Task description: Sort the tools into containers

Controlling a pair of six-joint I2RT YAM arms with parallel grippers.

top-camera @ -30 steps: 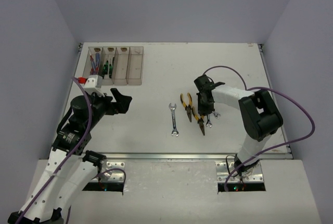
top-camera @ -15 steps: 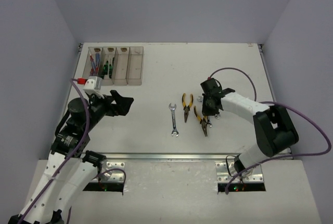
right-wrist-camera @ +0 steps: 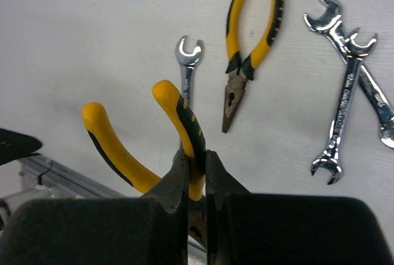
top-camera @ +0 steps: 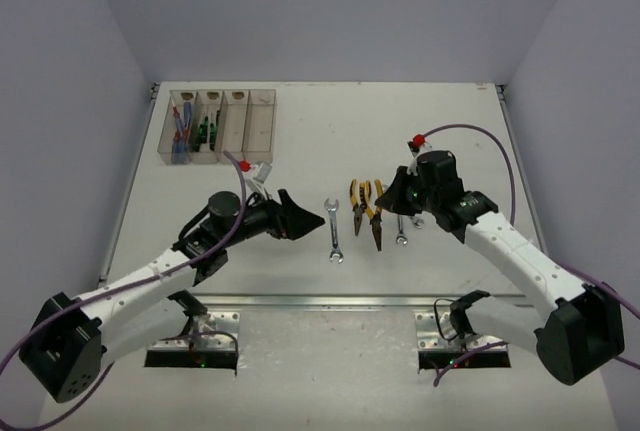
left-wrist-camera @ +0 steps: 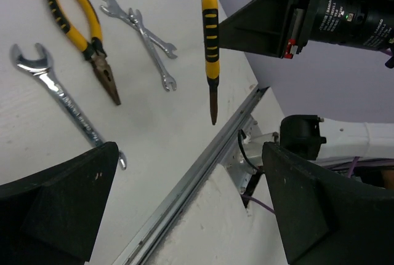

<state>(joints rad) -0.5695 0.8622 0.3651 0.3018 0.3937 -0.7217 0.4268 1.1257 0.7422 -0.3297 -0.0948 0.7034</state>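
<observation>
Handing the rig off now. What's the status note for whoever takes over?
Left gripper: open, empty.
Right gripper: shut on one handle of the held pliers, off the table.
Done: screwdrivers are in the two leftmost bins.
Left: the held pliers, the second pliers, the single wrench and the two crossed wrenches. The other two bins look empty.

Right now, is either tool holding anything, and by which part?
The right tool pinches one handle of the yellow-and-black-handled pliers; the left tool is open and empty.
</observation>
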